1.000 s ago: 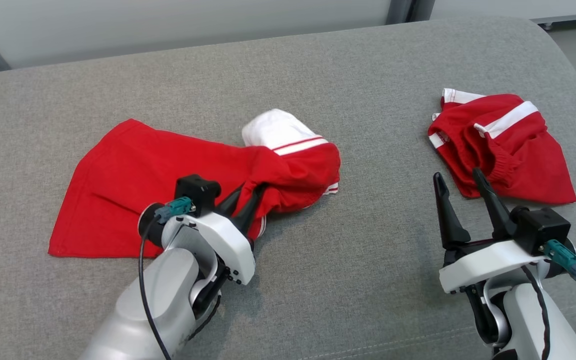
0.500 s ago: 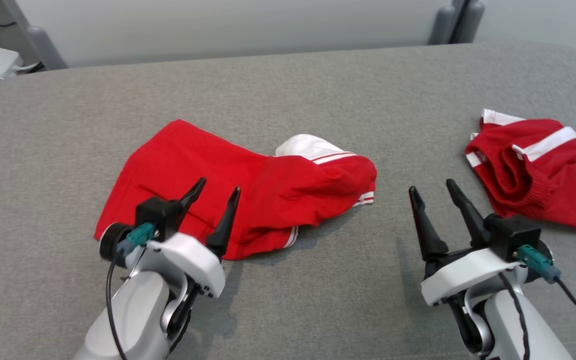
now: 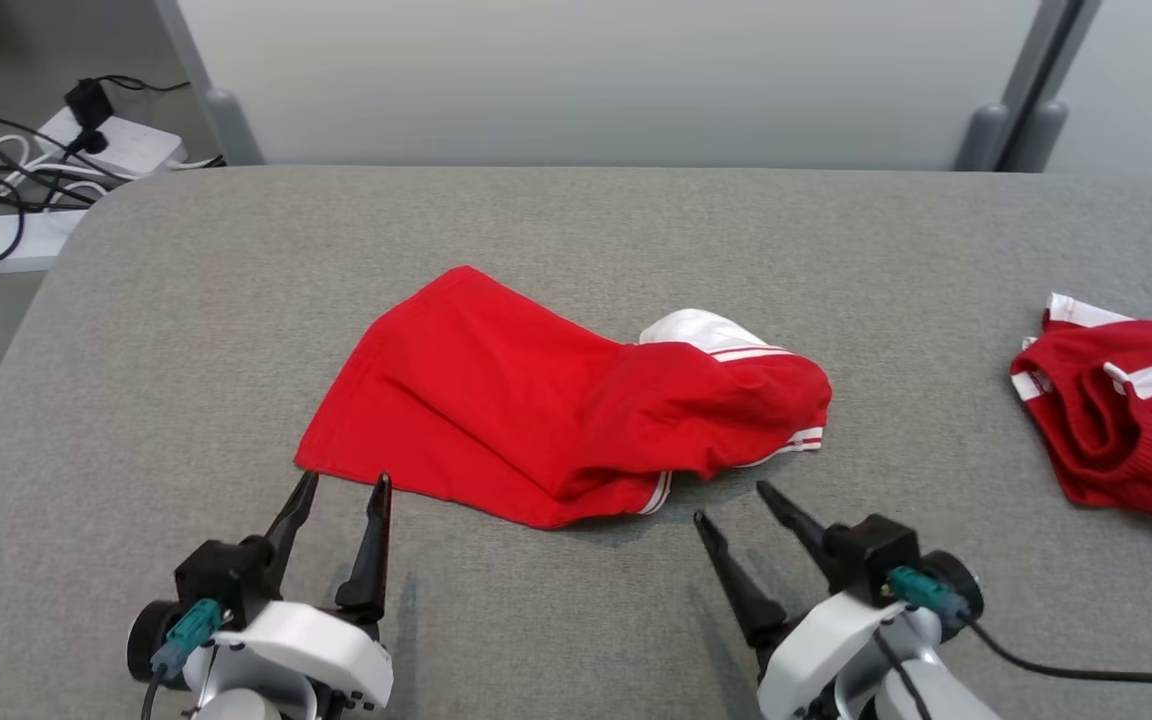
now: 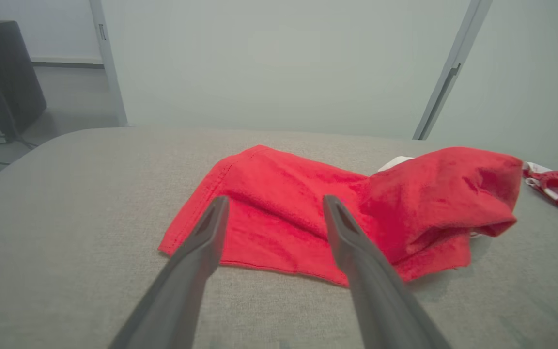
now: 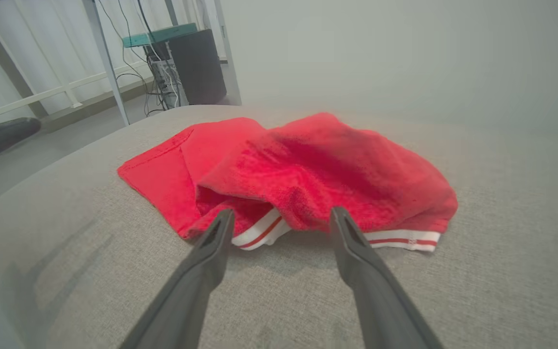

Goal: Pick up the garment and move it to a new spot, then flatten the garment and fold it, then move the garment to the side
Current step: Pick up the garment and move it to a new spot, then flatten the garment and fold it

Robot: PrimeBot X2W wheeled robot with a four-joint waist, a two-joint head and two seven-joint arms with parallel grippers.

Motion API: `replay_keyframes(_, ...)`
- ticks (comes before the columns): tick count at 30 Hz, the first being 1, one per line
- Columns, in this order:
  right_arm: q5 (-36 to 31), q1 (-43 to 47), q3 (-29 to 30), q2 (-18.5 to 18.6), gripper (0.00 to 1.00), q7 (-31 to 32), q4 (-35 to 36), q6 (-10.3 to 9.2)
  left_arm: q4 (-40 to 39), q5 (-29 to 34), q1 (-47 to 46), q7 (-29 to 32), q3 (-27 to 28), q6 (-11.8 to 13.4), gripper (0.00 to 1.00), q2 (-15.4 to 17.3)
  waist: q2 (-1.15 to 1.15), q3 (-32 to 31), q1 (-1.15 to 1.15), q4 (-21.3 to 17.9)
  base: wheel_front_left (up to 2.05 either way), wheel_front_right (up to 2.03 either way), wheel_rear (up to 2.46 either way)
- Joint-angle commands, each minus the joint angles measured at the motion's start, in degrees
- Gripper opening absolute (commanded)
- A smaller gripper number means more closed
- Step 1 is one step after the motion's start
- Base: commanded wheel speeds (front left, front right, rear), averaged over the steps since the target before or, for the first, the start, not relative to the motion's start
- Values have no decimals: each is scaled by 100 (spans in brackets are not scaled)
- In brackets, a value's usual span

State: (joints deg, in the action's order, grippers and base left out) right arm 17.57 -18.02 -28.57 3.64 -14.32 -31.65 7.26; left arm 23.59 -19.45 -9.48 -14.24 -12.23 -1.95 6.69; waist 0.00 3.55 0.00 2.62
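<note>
So, your left gripper point(image 3: 347, 480) hangs empty, fingers apart, just short of the near left corner of the garment point(image 3: 536, 420), which lies mid-cushion point(image 3: 186, 330): left half spread flat, right half humped over its striped hems. Your right gripper point(image 3: 733, 503), equally spread and empty, sits just before that hump, a second red garment point(image 3: 1116, 430) well to its right. I'd judge the placing done; flattening, folding and moving aside remain.

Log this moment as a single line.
red garment: bunched on grey cushion, unheld | left gripper: open, near its plain corner | right gripper: open, near its striped hem
</note>
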Motion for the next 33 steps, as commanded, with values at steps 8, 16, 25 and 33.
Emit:
replay_keyframes(8, -62, -455, -419, 47, 100, -15, -701, 23, -454, 370, 84, -75, 622, -262, 100, -239, 0, 91, 0, 581, 0, 0, 0)
replay_keyframes(16, -493, -865, -207, -30, 100, -39, -1291, 23, -510, 429, -18, -75, 707, -411, 100, -347, 0, 314, 0, 1009, 0, 0, 0)
replay_keyframes(25, -645, -1373, 184, -71, 0, -50, -1938, 23, -576, 389, -99, -75, 741, -493, 100, -378, 0, 454, 0, 1154, 0, 0, 0)
replay_keyframes(33, -101, -1559, -136, 326, 0, 124, -1345, 23, -507, 266, -25, -75, 659, -513, 100, -380, 0, 271, 0, 690, 0, 0, 0)
